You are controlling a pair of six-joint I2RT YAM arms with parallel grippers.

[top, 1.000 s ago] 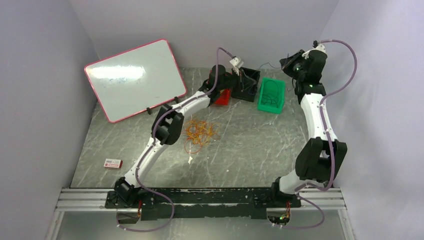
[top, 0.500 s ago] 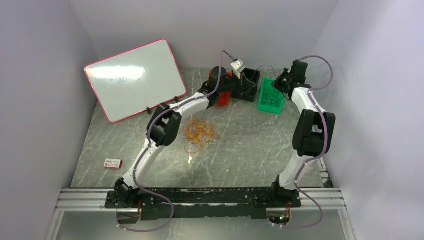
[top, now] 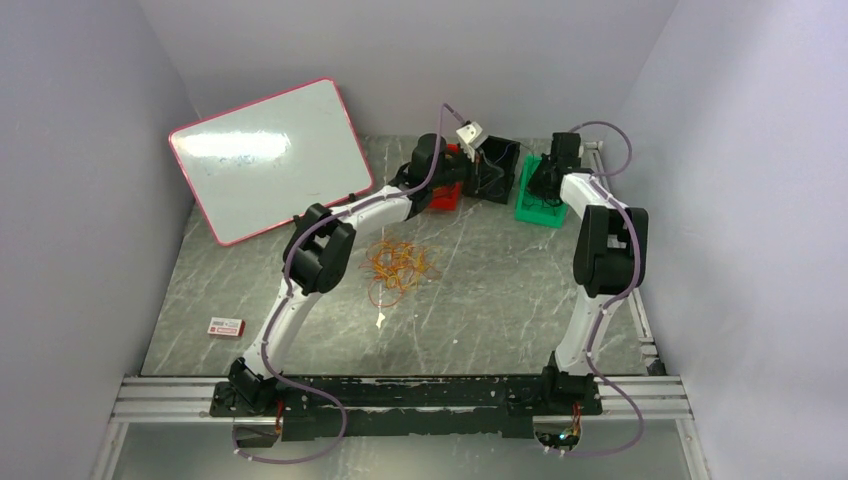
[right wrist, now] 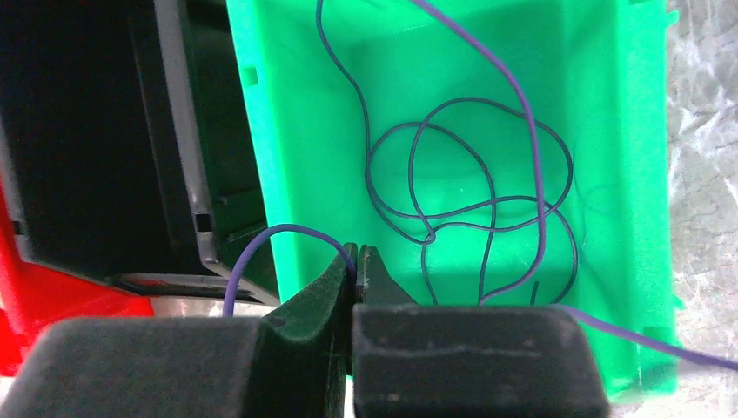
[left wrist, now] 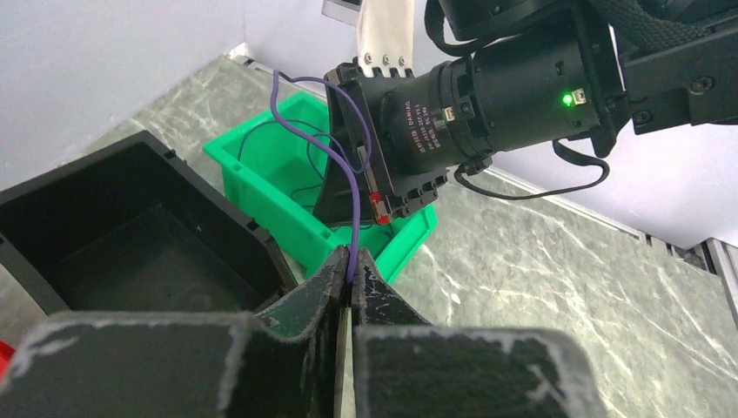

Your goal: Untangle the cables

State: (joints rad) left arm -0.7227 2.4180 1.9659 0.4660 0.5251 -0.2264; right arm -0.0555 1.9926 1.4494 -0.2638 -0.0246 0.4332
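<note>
Left gripper [left wrist: 351,266] and right gripper [right wrist: 358,261] each pinch the same purple cable [right wrist: 287,228], whose slack span runs between them above the green bin [right wrist: 287,131], the right arm nearer.

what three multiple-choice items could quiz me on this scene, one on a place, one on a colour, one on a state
1. Where does the yellow and orange cable tangle lie?
A. against the back wall
B. on the table, between the two arms
C. at the near edge by the arm bases

2. What colour is the thin wire in the left gripper?
A. purple
B. yellow
C. white

3. What state is the right gripper in?
A. wide open
B. shut on the thin wire
C. shut on nothing

Answers:
1 B: the top view shows the tangle loose on the marble surface, mid-table.
2 A: the left wrist view shows a purple strand rising from the closed fingers.
3 B: the right wrist view shows the fingers pinched together on the strand above the green bin.
</note>
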